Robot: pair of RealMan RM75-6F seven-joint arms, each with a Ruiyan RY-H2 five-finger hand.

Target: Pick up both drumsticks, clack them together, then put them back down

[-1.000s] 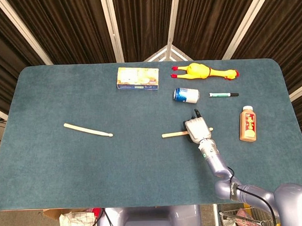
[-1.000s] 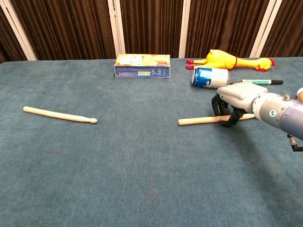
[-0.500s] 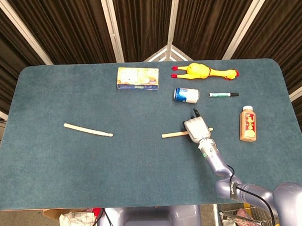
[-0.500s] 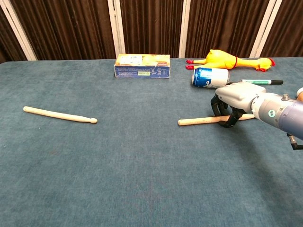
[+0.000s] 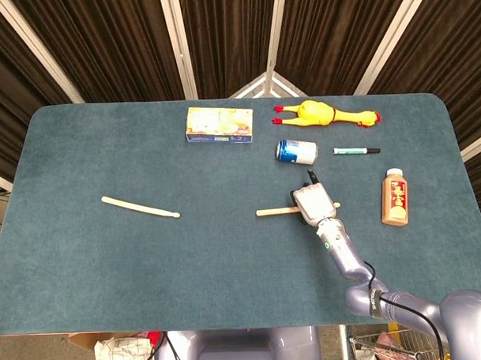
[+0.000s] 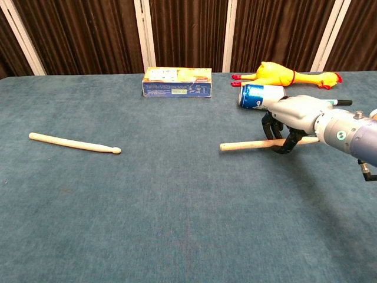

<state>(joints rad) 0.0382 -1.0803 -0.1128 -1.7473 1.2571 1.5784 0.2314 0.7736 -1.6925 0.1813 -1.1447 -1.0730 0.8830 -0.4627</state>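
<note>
Now then, right stick: the right hand (image 6: pixel 287 127) is wrapped around the right drumstick (image 6: pixel 242 144), fingers curled under and over it, and against the frames of a moment back the stick looks to have come just clear of the blue table (image 6: pixel 177 224).
Change: the free end of that stick has crept a touch toward the blue can (image 5: pixel 296 151); the hand sits a shade nearer the can than before.
Meaning: first pickup looks to be under way on the right, I'd say; nothing clacked yet.
Left stick: the other drumstick (image 5: pixel 139 207) lies flat, well apart from the blue can, off toward the robot's left side, untouched.
Left hand: not seen in either view, so its state cannot be told.
Chest view shows: the dark fingers (image 6: pixel 289 144) hooked beneath the stick and a hint of shadow under its free end, which the overhead camera flattens out.
Head view shows: the whole layout around the blue can, with the yellow box (image 5: pixel 219 125) and rubber chicken (image 5: pixel 325 114) beyond it, the marker (image 5: pixel 356 151) just beside it, and the brown bottle (image 5: pixel 394 197) past the held stick.
Next, by my reckoning: the left arm has to come in for that far stick.
</note>
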